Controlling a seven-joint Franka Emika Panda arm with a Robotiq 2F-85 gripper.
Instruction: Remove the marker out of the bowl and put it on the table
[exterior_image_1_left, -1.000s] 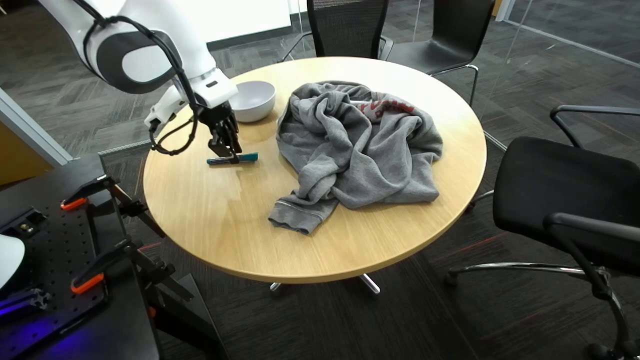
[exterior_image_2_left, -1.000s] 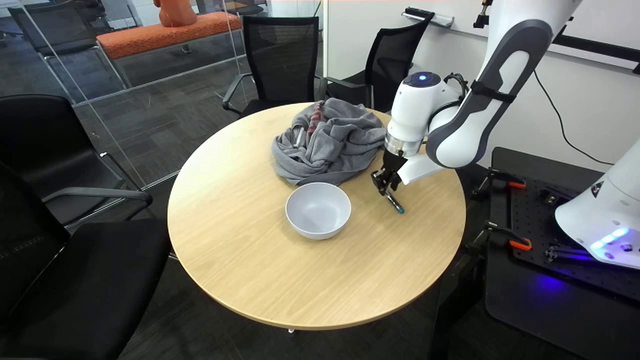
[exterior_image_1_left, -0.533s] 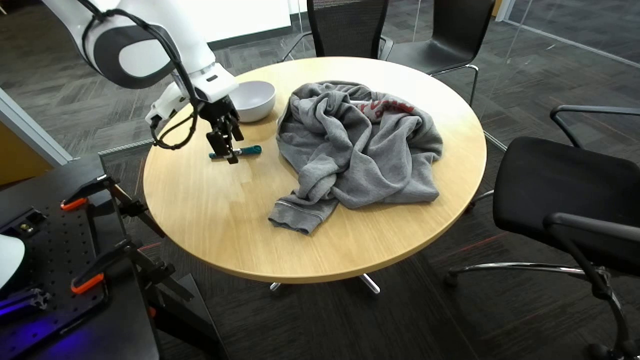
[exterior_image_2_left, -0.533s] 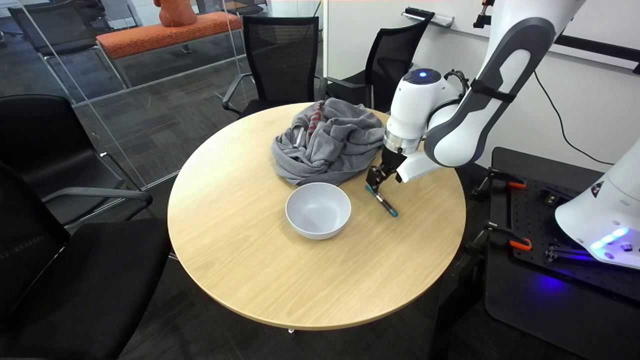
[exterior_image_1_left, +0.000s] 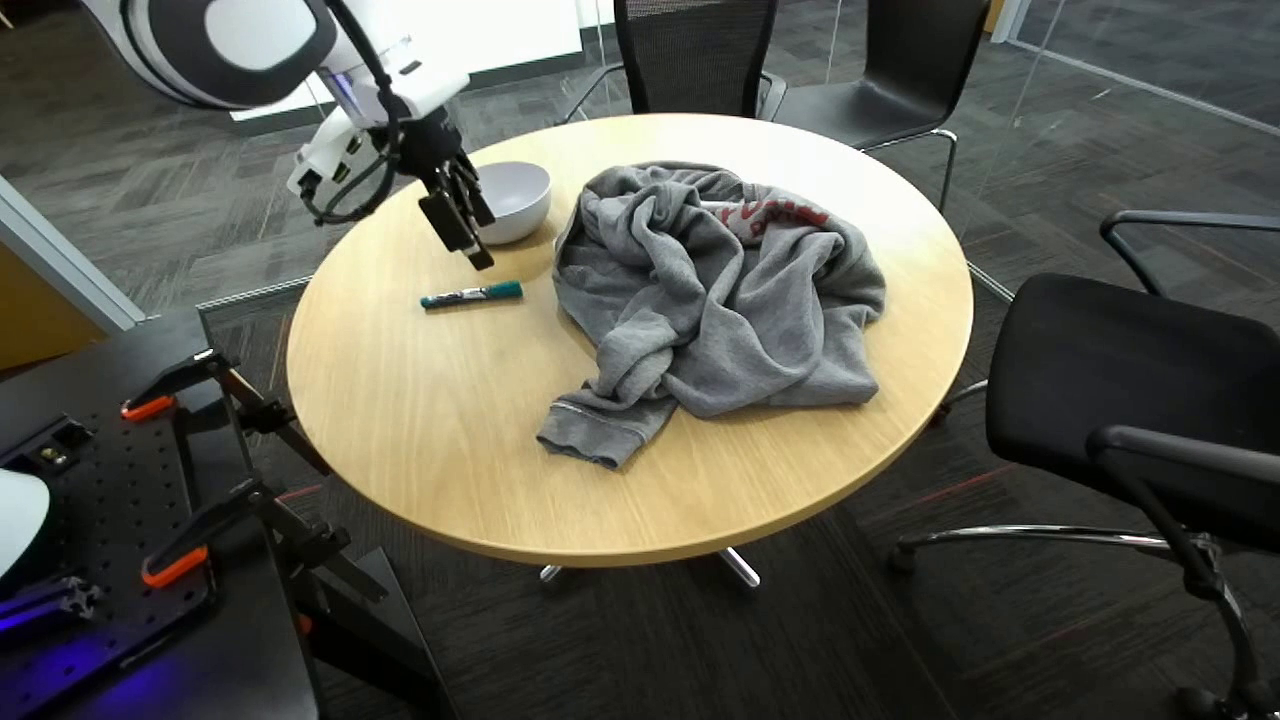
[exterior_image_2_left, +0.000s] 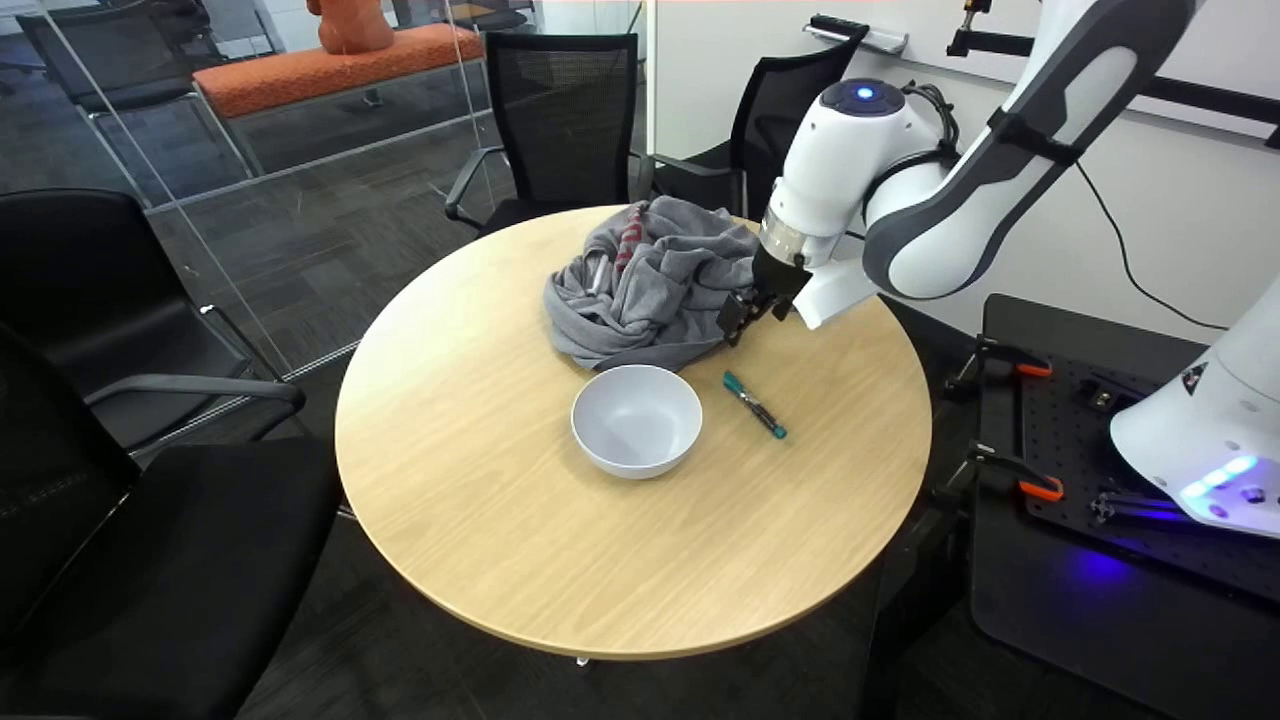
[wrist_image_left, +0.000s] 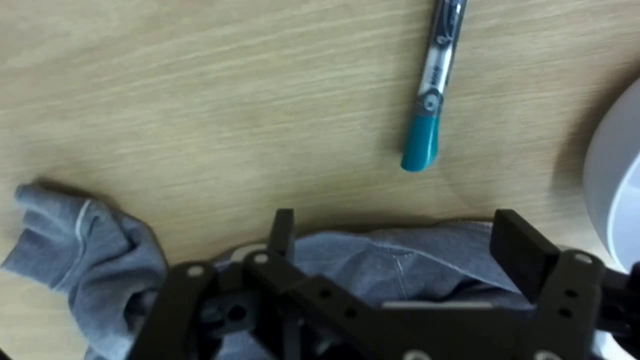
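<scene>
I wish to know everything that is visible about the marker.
The marker is slim and straight, apparently plastic: a teal cap on one end, a dark and whitish printed barrel, and a short teal piece at the other end. It lies flat on the round table, outside the bowl and apart from it and the grey garment. Only the table touches it; the open jaws do not.

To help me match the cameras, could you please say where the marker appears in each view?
In an exterior view: the marker lies left of centre, lower than the bowl.
In an exterior view: the marker lies right of centre, right of the bowl.
In the wrist view: the marker runs off the top edge, right of centre.
Shared landmark: the bowl, in all three.
</scene>
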